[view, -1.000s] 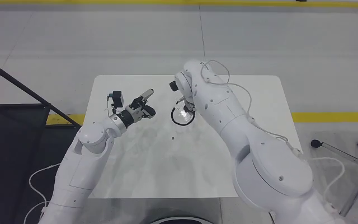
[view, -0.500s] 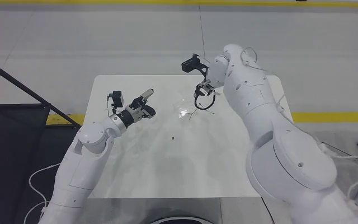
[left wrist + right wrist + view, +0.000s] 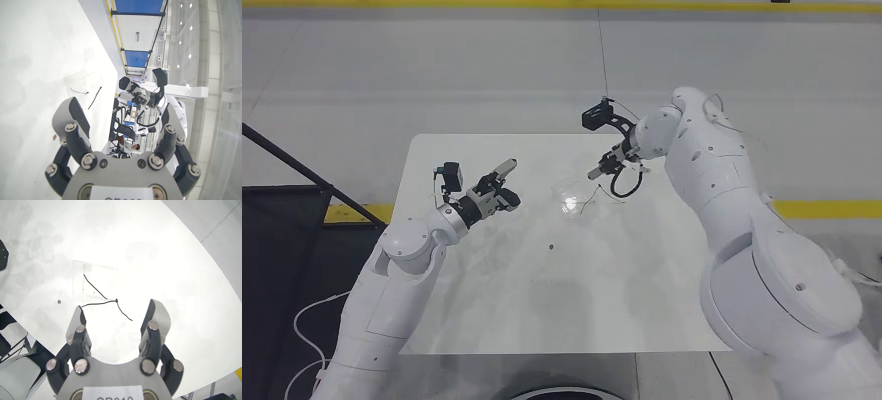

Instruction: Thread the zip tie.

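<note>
**A:** Where did the zip ties lie?

**B:** Two black ties rested on the white desk (image 3: 672, 290), just above the centre of the top view. The straight tie (image 3: 94, 287) lay slantwise across a clear plate (image 3: 100, 275). The bent tie (image 3: 98, 303), kinked at its small head, lay on the bare desk just beside the plate's edge. Their near ends came close together; whether they touched could not be told.

**A:** How did the pincers stand?

**B:** The right pincer (image 3: 115, 307) was spread wide and held nothing. In the top view it hung above the desk just right of the plate, near both ties. The left pincer (image 3: 120, 106) was likewise wide and empty. It sat left of centre in the top view, well apart from the ties, with its fingers pointing toward the upper right.

**A:** Was anything else on the desk?

**B:** A small brown speck (image 3: 552, 245) lay below the plate in the top view, apart from both ties and between the two arms.
</note>
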`<action>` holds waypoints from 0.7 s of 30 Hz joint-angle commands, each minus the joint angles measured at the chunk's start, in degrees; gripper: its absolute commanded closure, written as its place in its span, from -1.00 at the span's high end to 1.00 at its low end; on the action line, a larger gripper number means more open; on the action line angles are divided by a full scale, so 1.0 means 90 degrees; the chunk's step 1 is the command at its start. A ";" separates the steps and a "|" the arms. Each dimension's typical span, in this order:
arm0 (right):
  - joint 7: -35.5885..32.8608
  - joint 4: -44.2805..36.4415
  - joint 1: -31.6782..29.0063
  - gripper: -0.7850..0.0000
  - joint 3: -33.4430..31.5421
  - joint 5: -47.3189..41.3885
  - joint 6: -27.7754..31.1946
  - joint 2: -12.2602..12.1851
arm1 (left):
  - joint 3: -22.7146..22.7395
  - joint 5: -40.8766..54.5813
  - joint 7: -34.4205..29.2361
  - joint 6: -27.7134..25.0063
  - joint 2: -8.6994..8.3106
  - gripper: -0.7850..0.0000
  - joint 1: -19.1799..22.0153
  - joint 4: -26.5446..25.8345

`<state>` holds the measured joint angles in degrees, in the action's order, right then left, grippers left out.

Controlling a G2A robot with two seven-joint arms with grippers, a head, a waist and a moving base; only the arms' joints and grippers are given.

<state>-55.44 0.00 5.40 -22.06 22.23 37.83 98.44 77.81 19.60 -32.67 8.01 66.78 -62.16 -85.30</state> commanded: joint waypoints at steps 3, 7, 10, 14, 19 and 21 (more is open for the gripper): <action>0.0000 0.0000 0.0000 1.00 0.0000 0.0000 0.0001 0.0000 | 0.0000 0.0000 0.0000 0.0000 0.0000 1.00 0.0000 0.0000; 0.0214 -0.0192 -0.0186 1.00 -0.0005 0.0024 0.0133 -0.0016 | 0.0000 0.0000 0.0000 0.0000 0.0000 1.00 0.0000 0.0000; 0.1161 -0.0132 -0.0188 1.00 -0.0023 0.0070 0.0241 -0.0113 | 0.0000 0.0000 0.0000 0.0000 0.0000 1.00 0.0000 0.0000; 0.2199 0.0000 -0.0189 1.00 -0.0057 0.0073 0.0600 -0.0296 | 0.0000 0.0000 0.0000 0.0000 0.0000 1.00 0.0000 0.0000; 0.2899 0.0000 -0.0209 1.00 -0.0117 0.0031 0.1136 -0.0521 | 0.0000 0.0000 0.0000 0.0000 0.0000 1.00 0.0000 0.0000; 0.3079 0.0000 -0.0191 1.00 -0.0125 0.0050 0.1447 -0.0574 | 0.0000 0.0000 0.0000 0.0000 0.0000 1.00 0.0000 0.0000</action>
<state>-28.43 0.00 3.57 -23.15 22.59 49.55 93.46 77.81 19.60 -32.67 8.01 66.78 -62.16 -85.30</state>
